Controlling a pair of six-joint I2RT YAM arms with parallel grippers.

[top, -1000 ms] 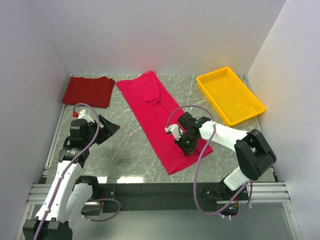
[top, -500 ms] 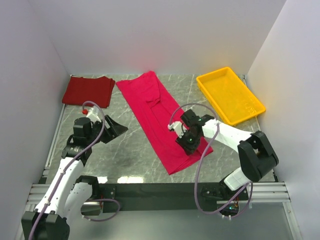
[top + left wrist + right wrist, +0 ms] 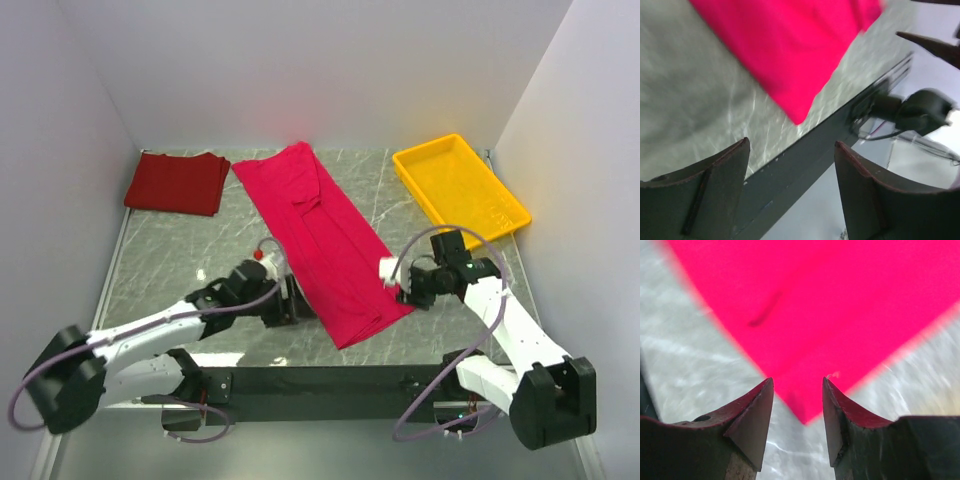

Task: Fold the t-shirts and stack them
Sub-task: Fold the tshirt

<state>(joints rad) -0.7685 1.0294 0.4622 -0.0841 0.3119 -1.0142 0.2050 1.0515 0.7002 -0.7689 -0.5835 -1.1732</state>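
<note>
Marble table (image 3: 180, 250), L gripper (image 3: 790, 144), R gripper (image 3: 798, 381) flank crimson t-shirt (image 3: 320, 240) edges, both agape, empty

Folded shirt (image 3: 177, 183) left of spread shirt (image 3: 322, 242)

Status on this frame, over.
Both open, empty: left gripper beside crimson t-shirt, right gripper at its near right corner. Shirt lies as long strip, unstacked; maroon t-shirt folded far left. Nothing on cloth; yellow tray far right.

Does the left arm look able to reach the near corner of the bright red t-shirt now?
Probably yes. The left end effector stands open right beside the crimson t-shirt, and only bare table lies between it and that corner.
</note>
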